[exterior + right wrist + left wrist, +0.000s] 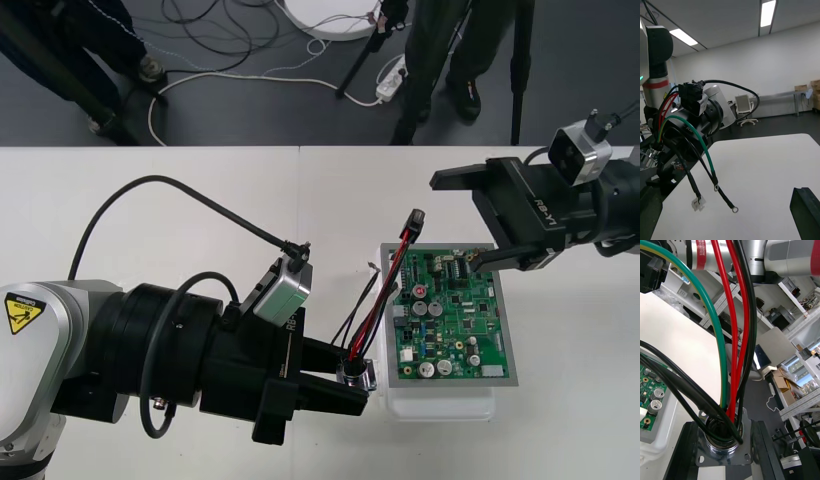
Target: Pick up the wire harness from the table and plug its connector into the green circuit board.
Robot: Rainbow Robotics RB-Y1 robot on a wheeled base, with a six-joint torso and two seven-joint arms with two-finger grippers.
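My left gripper (345, 385) is shut on the harness's round metal socket (356, 377) just off the board's near left corner. In the left wrist view the flanged socket (724, 444) sits between my black fingers (681, 455). Red and black wires (385, 290) rise from it to the black plug (415, 218), which hangs in the air above the board's far left corner. The green circuit board (452, 315) lies on its white base (440, 405). My right gripper (453, 222) stands open just right of the plug (690, 92), not touching it.
Loose black and green leads with ring terminals (715, 187) and a small white clip (697, 203) dangle from the harness over the table. The left arm's bulky wrist and cable (180, 350) fill the near left. Bare table lies to the right of the board.
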